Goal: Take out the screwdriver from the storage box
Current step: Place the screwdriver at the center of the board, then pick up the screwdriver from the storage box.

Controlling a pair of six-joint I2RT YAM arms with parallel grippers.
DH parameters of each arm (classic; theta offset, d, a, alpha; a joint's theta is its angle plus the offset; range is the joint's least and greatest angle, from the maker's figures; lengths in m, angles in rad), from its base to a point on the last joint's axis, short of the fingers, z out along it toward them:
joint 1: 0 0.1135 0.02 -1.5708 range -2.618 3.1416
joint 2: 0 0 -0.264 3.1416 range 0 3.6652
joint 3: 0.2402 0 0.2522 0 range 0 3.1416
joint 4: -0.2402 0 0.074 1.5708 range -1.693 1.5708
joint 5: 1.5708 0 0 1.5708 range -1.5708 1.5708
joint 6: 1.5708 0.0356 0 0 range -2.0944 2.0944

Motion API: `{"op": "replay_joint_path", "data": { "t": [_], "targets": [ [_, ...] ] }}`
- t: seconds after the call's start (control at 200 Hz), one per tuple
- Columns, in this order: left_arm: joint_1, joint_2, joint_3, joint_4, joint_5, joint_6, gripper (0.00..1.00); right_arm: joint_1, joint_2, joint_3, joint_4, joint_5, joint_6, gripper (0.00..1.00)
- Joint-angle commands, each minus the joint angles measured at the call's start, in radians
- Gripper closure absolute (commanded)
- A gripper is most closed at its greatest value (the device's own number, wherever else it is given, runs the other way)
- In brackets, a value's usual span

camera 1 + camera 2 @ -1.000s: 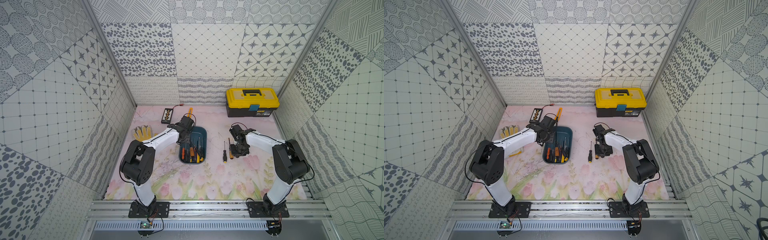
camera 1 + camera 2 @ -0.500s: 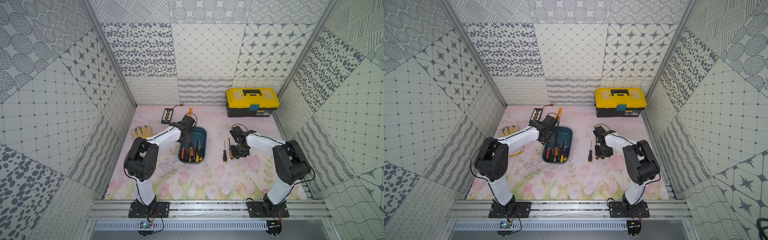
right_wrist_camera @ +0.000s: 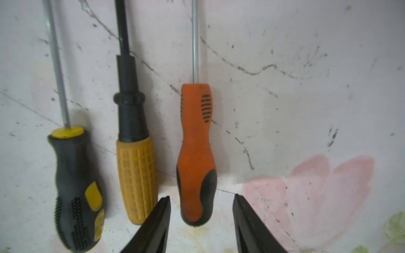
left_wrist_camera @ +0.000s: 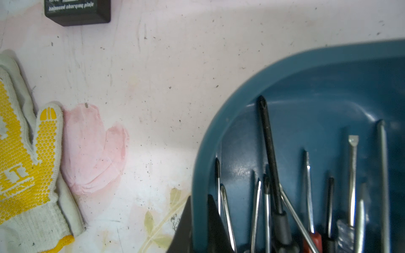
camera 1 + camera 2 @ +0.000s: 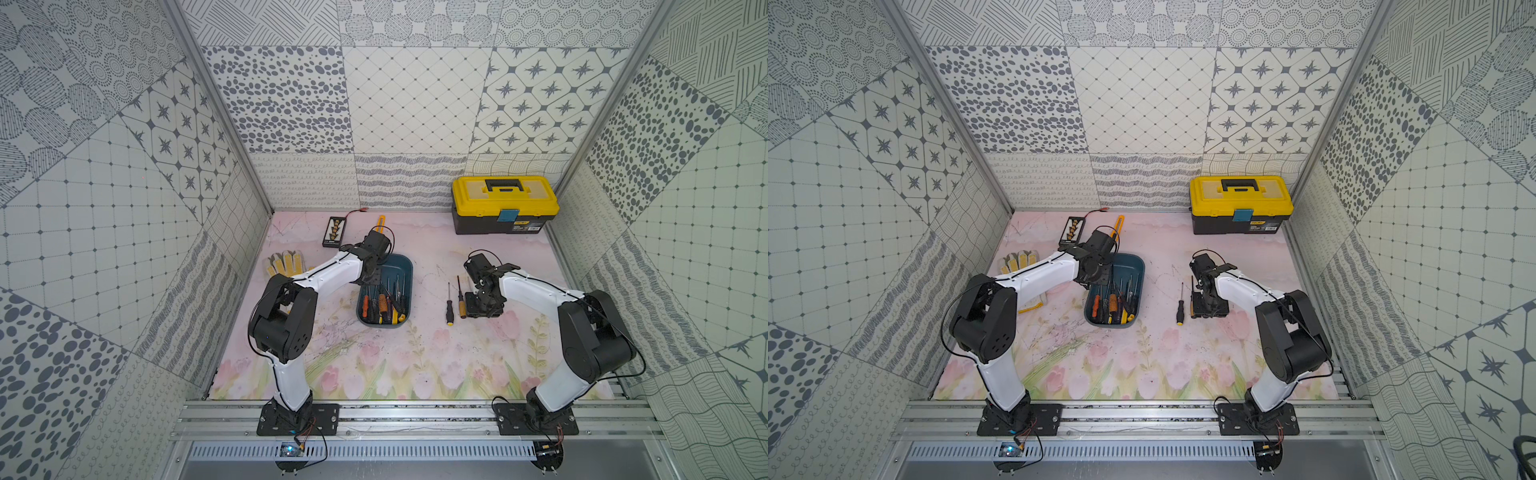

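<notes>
Storage box [image 5: 405, 266], teal, no lid, sits mid-left on the floral bench [image 5: 374, 374], long axis running near-far; approx a dozen screwdrivers inside [image 5: 382, 301], handles toward near end, shafts pointing far. Left gripper [image 4: 198, 221] at the box's far-left rim: in left wrist view one dark finger is outside the wall and one inside, w/ the rim between them, so jaws are clamped on the storage box wall, not on a tool. Right gripper [image 3: 201, 208] low over bench, right of box and well apart from it; jaws apart, straddling the butt of an orange screwdriver [image 3: 196, 153] w/ black grip patch, gaps visible both sides, no contact, tool lies flat on bench. Beside it to the left, 2 more out of the box: yellow ribbed-handle one w/ black shaft [image 3: 137, 175] just beside the orange one, then black/yellow-handle one [image 3: 74, 197]; all 3 roughly parallel, tips pointing far. In a top view the black/yellow one [image 5: 449, 309] and yellow one [image 5: 462, 305] show left of the right gripper, orange one hidden under gripper. Other stuff: yellow-lidded black toolbox [image 5: 505, 203] far right, closed; yellow/white work gloves [image 5: 286, 264] far left; black charging plate [image 5: 334, 232] near far wall; orange-yellow tool [image 5: 1119, 224] behind left wrist, type unclear
</notes>
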Motion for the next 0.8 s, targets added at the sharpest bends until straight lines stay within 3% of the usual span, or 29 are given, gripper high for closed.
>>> {"op": "replay_joint_path", "data": {
  "t": [0.0,0.175,0.385,0.796],
  "targets": [
    [-0.003,-0.010,0.004,0.015,-0.073,-0.013,1.00,0.006,-0.073,0.041,0.008,-0.023,0.011,0.48],
    [-0.004,-0.034,-0.006,0.028,-0.074,-0.020,1.00,0.046,-0.129,0.128,0.012,-0.131,-0.033,0.48],
    [-0.004,-0.054,-0.007,0.037,-0.051,-0.024,1.00,0.207,-0.148,0.254,0.071,-0.210,-0.102,0.42],
    [-0.004,-0.036,0.000,0.032,-0.028,-0.034,1.00,0.391,0.101,0.389,0.145,-0.259,-0.144,0.45]
  ]
}}
